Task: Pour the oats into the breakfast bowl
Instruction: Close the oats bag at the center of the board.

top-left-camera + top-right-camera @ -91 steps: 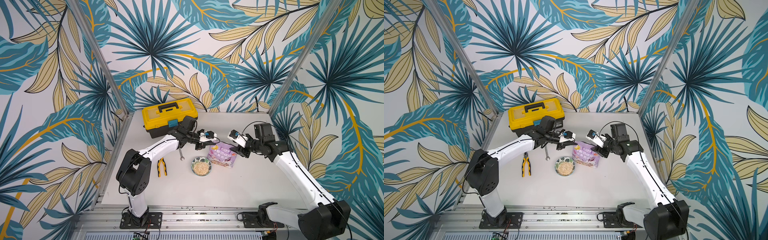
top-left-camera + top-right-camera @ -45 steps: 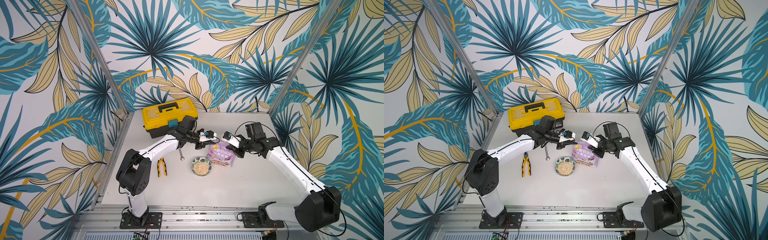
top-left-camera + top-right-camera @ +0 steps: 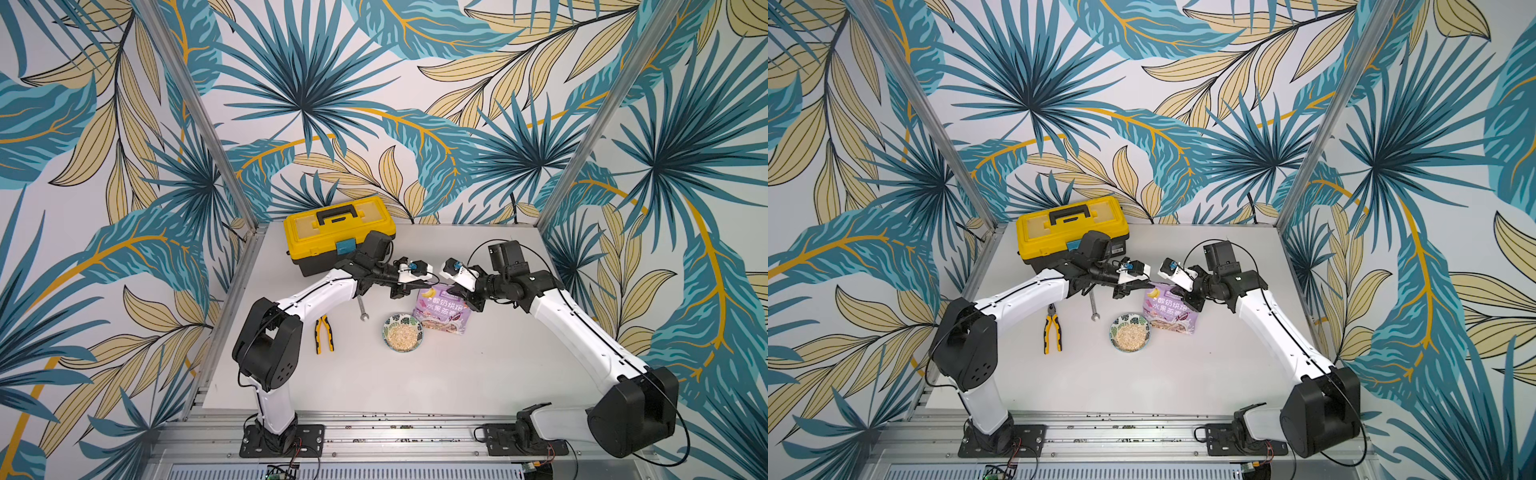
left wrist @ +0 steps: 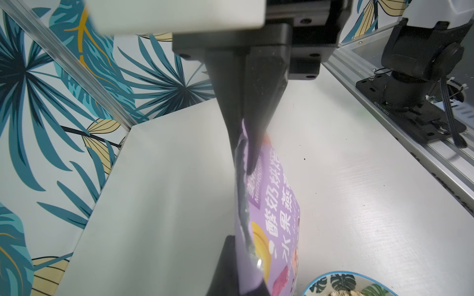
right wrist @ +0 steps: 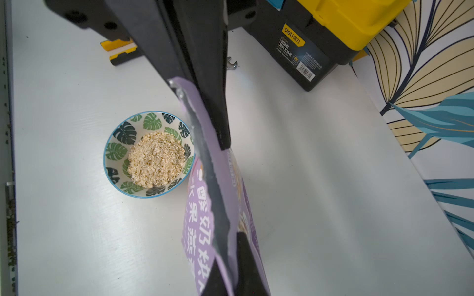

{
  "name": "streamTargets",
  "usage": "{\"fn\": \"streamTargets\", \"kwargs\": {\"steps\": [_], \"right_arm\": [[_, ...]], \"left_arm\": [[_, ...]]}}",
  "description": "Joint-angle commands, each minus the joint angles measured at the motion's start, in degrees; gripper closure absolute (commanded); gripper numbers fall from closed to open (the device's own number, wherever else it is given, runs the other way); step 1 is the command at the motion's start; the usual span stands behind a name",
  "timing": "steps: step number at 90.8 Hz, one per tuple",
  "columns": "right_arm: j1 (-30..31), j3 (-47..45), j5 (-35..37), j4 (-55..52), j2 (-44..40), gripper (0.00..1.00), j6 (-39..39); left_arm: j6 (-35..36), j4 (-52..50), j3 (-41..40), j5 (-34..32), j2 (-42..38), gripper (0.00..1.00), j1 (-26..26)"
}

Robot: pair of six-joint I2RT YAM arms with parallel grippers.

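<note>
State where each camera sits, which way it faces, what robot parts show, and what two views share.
Top views: high behind the robot, looking down on table; both arms show.
Left wrist: on left arm, looking along left gripper at pouch.
Right wrist: along right gripper, over pouch and bowl.
Shared: both wrist views show pouch, bowl.

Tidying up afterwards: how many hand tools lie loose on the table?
2: yellow-handled pliers left of the bowl; a wrench between them, partly under the left arm. The toolbox may hide more.
</note>
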Motion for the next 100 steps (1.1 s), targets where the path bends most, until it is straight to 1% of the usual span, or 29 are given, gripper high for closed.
{"fn": "streamTargets", "kwargs": {"steps": [1,5,7,9,13,17,27,29,32,37,41,43,45,47,49,53,54,57,61,64,76,80,82,89,92,94,96,100], "right_arm": [[0.07,-0.48,1.79,1.33,-0.26,0.89,0.05],[-0.09,-0.87,2.49,1.52,-0.74,0.69,-0.19],[-0.23,-1.07,2.67,1.44,-0.99,0.64,-0.31],[-0.38,-1.23,2.89,1.40,-1.15,0.61,-0.38],[-0.60,-1.29,3.17,0.92,-1.43,0.57,-0.54],[-0.77,-1.24,3.72,0.02,-1.49,0.56,-0.72],[-1.59,-1.41,4.55,-1.74,-1.52,0.55,-0.84],[-1.66,-1.56,4.48,-1.90,-1.61,0.58,-0.85],[-1.76,-1.59,4.18,-2.02,-1.68,0.66,-0.94],[-1.77,-1.27,3.74,-2.70,-1.41,0.83,-0.82],[-1.76,-1.05,3.82,-3.41,-1.18,0.96,-0.74],[-1.84,-1.03,3.99,-3.57,-1.13,0.99,-0.65],[-1.85,-1.06,4.30,-3.68,-1.13,1.00,-0.64],[-1.86,-1.12,4.55,-3.71,-1.29,0.98,-0.60],[-1.93,-1.28,4.92,-3.58,-1.42,0.94,-0.57],[-2.17,-1.58,5.17,-3.27,-1.92,0.72,-0.47],[-2.24,-1.61,5.18,-3.23,-2.10,0.68,-0.42],[-2.48,-1.88,5.17,-3.02,-2.73,0.62,-0.40],[-2.76,-1.98,5.11,-2.91,-3.36,0.58,-0.38],[-2.95,-2.13,5.08,-3.13,-3.65,0.57,-0.53],[-3.56,-1.93,5.26,-4.95,-3.59,0.57,-0.71],[-3.62,-1.92,5.38,-5.36,-3.49,0.59,-0.71],[-3.66,-1.90,5.37,-5.45,-3.46,0.63,-0.72],[-3.73,-1.75,5.48,-5.77,-3.21,0.83,-0.75],[-3.81,-1.68,5.62,-5.98,-3.13,0.94,-0.74],[-3.75,-1.53,5.74,-6.00,-3.15,0.97,-0.80],[-3.76,-1.48,5.83,-6.07,-3.22,1.00,-0.79],[-3.94,-1.63,6.26,-5.94,-3.36,0.99,-0.75]], "left_arm": [[-0.51,5.53,0.73,5.11,-0.98,1.00,-0.43],[-0.51,5.43,0.75,5.00,-1.07,1.00,-0.42],[-0.46,5.37,0.73,5.00,-1.13,1.00,-0.42],[-0.45,5.34,0.75,5.02,-1.10,1.00,-0.42],[-0.44,5.21,0.77,4.97,-1.16,1.00,-0.44],[-0.44,5.20,0.71,4.98,-1.18,1.00,-0.42],[-0.43,5.15,0.60,5.02,-1.27,1.00,-0.43],[-0.42,5.11,0.52,5.03,-1.27,1.00,-0.42],[-0.33,4.95,0.48,5.02,-1.38,1.00,-0.43],[-0.19,4.64,0.40,5.01,-1.43,1.00,-0.42],[-0.06,4.43,0.36,4.89,-1.52,1.00,-0.47],[-0.02,4.38,0.35,4.91,-1.59,1.00,-0.43],[-0.07,4.28,0.28,4.85,-1.68,1.00,-0.45],[0.00,4.23,0.15,4.85,-1.79,1.00,-0.43],[0.06,4.22,0.03,4.79,-1.90,1.00,-0.49],[0.02,4.34,-0.20,4.63,-2.03,1.00,-0.44],[0.01,4.37,-0.23,4.61,-2.09,1.00,-0.43],[0.01,4.40,-0.39,4.58,-2.20,1.00,-0.44],[0.07,4.41,-0.56,4.50,-2.23,1.00,-0.43],[0.04,4.39,-0.69,4.47,-2.30,1.00,-0.47],[-0.05,4.49,-0.96,4.45,-2.32,1.00,-0.45],[-0.04,4.60,-1.00,4.45,-2.32,1.00,-0.44],[-0.04,4.57,-1.05,4.49,-2.32,1.00,-0.43],[-0.03,4.65,-1.06,4.42,-2.32,1.00,-0.43],[-0.07,4.65,-1.06,4.48,-2.32,1.00,-0.42],[-0.09,4.65,-1.06,4.39,-2.32,1.00,-0.42],[-0.16,4.65,-1.08,4.34,-2.39,1.00,-0.42],[-0.11,4.62,-1.06,4.35,-2.36,1.00,-0.43]]}}
